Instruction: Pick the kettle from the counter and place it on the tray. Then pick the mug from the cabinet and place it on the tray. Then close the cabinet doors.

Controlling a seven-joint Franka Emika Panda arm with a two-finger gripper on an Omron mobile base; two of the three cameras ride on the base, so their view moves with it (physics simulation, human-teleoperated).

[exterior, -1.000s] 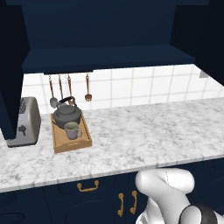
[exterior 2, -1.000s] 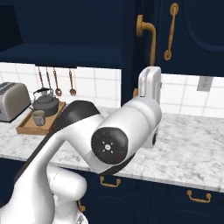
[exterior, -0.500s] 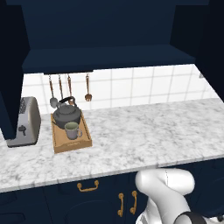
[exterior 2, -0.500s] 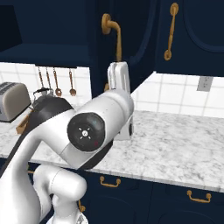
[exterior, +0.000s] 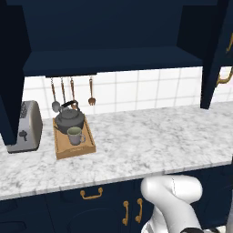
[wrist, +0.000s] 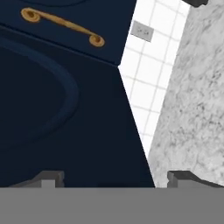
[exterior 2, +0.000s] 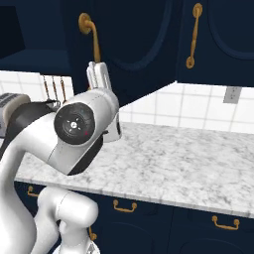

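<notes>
The dark grey kettle [exterior: 68, 119] and the small mug [exterior: 74, 135] stand together on the wooden tray [exterior: 86, 148], at the left of the marbled counter [exterior: 150, 136]. Above them the navy cabinet [exterior: 113, 59] stands open, its shelf bare. The left of the cabinet doors [exterior: 11, 91] hangs wide open. The right door [exterior: 213, 54] is partly swung. My gripper [exterior 2: 99, 74] points up against that door's navy panel [exterior 2: 129, 44], just below its brass handle [exterior 2: 89, 34]. In the hand view the gripper [wrist: 118, 179] is open, with the door panel [wrist: 57, 113] close in front and nothing between the fingertips.
A silver toaster [exterior: 25, 132] stands left of the tray, and utensils [exterior: 73, 91] hang on the tiled wall behind it. A neighbouring shut navy door [exterior 2: 218, 39] with a brass handle is to the right. Lower cabinets [exterior: 95, 200] with brass handles run under the counter.
In the right base view the right cabinet door and its brass handle have swung leftwards, and my arm and gripper have moved left along with it. Kettle, mug and tray have not moved.
</notes>
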